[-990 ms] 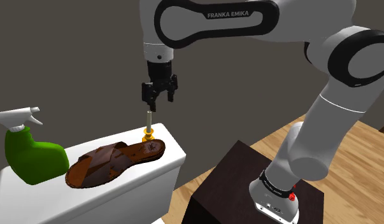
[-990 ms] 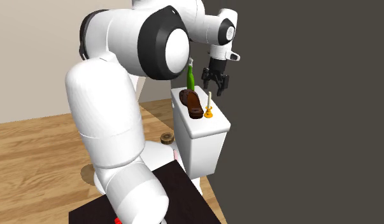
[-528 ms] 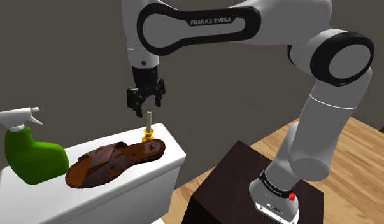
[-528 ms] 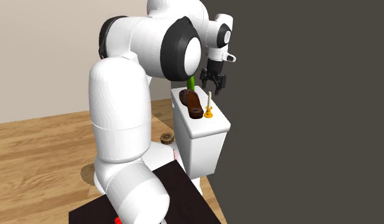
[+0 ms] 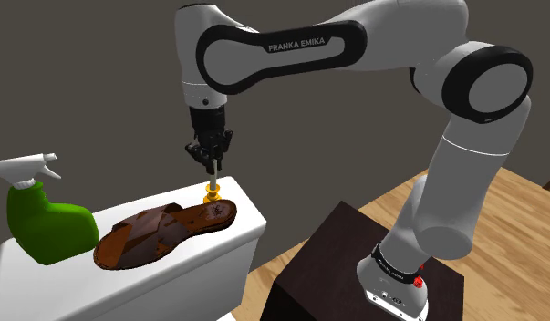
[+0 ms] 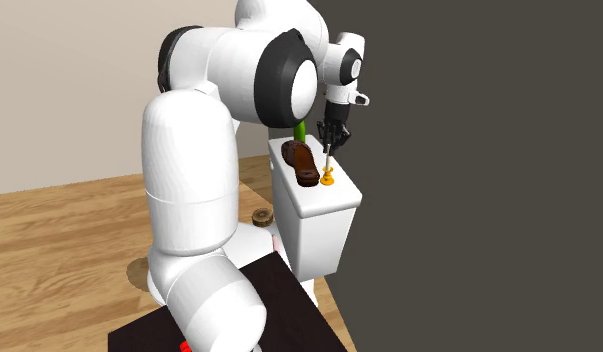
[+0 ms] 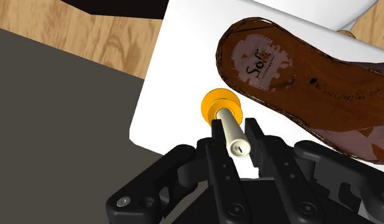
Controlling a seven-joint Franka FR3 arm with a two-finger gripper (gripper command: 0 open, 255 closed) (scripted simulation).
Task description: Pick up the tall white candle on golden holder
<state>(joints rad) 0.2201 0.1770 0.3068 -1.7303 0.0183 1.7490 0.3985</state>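
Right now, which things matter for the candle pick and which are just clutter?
Job:
candle, upright
golden holder under it
gripper, fingers shut on the candle's top

Lying about:
brown sandal beside the holder
green spray bottle
white tank that they all stand on

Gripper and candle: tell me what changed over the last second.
The gripper swung toward the shoulder view's left, came down over the candle and closed its fingers on the candle's upper end. The candle has not risen: its golden holder stays on the white tank, beside the brown sandal. The green spray bottle has not moved either.
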